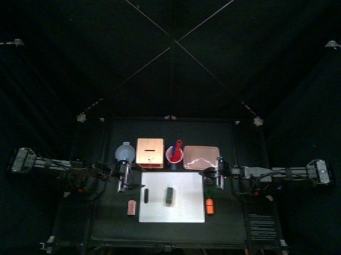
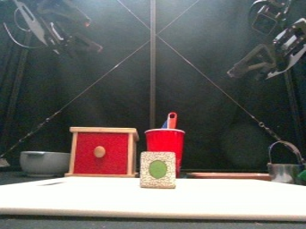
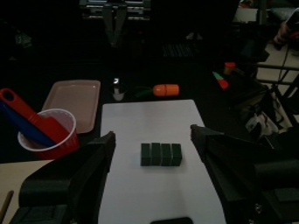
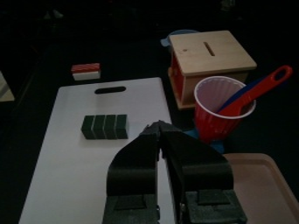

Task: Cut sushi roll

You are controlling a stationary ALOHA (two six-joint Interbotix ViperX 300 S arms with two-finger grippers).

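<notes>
A small dark sushi roll (image 4: 105,127), cut into chunks, lies mid white rectangular cutting board (image 4: 70,175); left claw (image 3: 152,144) hangs wide open above it, right claw (image 4: 160,133) shut, empty.

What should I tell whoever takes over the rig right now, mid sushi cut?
Left gripper: jaws wide open, empty, raised above the white cutting board.
Right gripper: jaws shut, empty, also raised over the board.
Sushi roll: lies on the board, showing segment lines; whether it is fully cut through cannot be told.
Red cup with a blue and red tool stands beside the board, untouched.
Left: confirm the cuts, finish any that remain.
</notes>
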